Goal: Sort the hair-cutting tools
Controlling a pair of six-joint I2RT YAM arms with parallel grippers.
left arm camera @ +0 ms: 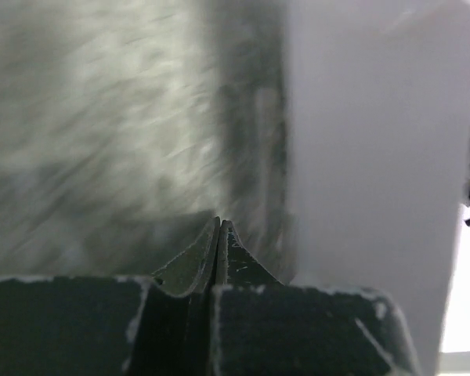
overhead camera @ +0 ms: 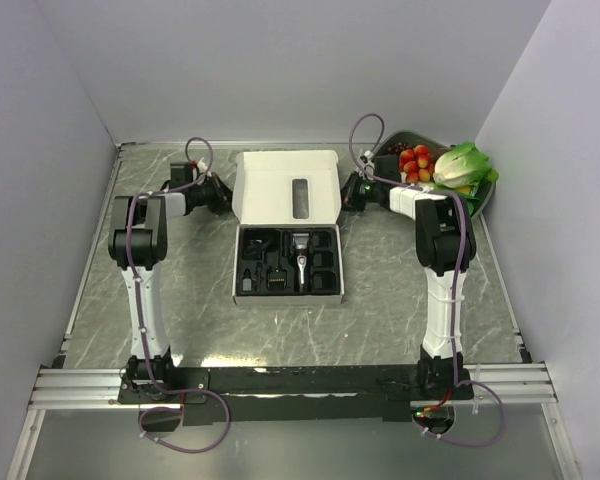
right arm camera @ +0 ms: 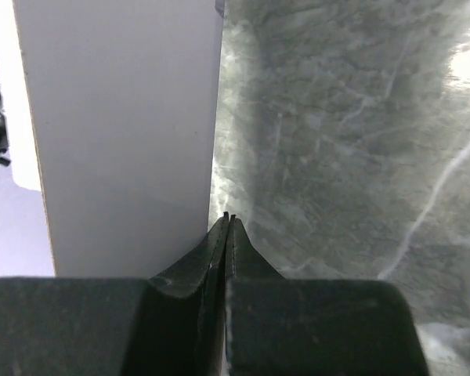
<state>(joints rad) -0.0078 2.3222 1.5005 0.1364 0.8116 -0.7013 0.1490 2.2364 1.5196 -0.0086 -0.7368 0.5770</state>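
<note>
In the top view, the open white box [overhead camera: 286, 187] has its lid folded back. Its black moulded tray [overhead camera: 242, 292] holds the slim silver hair clipper [overhead camera: 301, 264] with a silver head and some small black pieces [overhead camera: 251, 275] in the pockets. My left gripper [overhead camera: 226, 197] is moving at the lid's left side, shut and empty. My right gripper [overhead camera: 348, 196] is at the lid's right side, also shut and empty. In the left wrist view the closed gripper [left arm camera: 219, 223] points along the white box wall [left arm camera: 376, 157]. In the right wrist view the gripper [right arm camera: 229, 218] touches the box wall [right arm camera: 125, 133].
A dark bowl [overhead camera: 487, 193] of red fruit [overhead camera: 415, 160] and a green cabbage [overhead camera: 463, 165] stands at the back right, just behind the right arm. Grey walls enclose the marbled table [overhead camera: 400, 300] on three sides.
</note>
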